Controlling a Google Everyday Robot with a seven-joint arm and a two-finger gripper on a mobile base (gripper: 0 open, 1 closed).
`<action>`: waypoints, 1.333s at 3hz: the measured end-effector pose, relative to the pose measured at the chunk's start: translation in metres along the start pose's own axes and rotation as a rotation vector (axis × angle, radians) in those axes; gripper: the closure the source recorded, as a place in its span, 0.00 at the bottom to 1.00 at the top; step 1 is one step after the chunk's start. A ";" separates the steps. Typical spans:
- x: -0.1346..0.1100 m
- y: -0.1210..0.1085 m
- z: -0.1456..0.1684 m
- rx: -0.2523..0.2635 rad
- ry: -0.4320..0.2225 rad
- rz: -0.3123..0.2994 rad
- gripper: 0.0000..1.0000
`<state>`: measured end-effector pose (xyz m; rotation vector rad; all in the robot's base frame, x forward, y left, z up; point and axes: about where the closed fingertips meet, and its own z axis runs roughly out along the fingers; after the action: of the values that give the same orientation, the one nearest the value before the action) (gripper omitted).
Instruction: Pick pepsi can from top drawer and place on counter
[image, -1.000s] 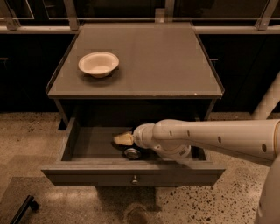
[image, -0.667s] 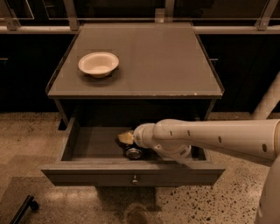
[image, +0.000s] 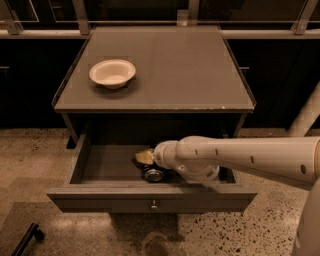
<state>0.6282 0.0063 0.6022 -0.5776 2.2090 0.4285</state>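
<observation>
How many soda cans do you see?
1. The pepsi can sits in the open top drawer, right beside the gripper. The arm covers part of the drawer, so more might hide there.

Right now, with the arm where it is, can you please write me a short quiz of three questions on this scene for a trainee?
1. True or false: the end effector is down inside the open top drawer, close to the pepsi can.
2. What stands on the counter? A) a white bowl B) a spoon C) a bottle
3. Fill in: the pepsi can lies in the top drawer, not yet on the ____.

Key: 1 true; 2 A; 3 counter.
</observation>
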 end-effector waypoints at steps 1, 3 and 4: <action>-0.004 0.001 -0.003 0.000 0.000 0.000 1.00; -0.006 0.000 -0.011 -0.080 -0.034 -0.023 1.00; -0.023 0.009 -0.012 -0.245 -0.149 -0.078 1.00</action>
<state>0.6293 0.0138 0.6286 -0.7355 1.9991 0.6844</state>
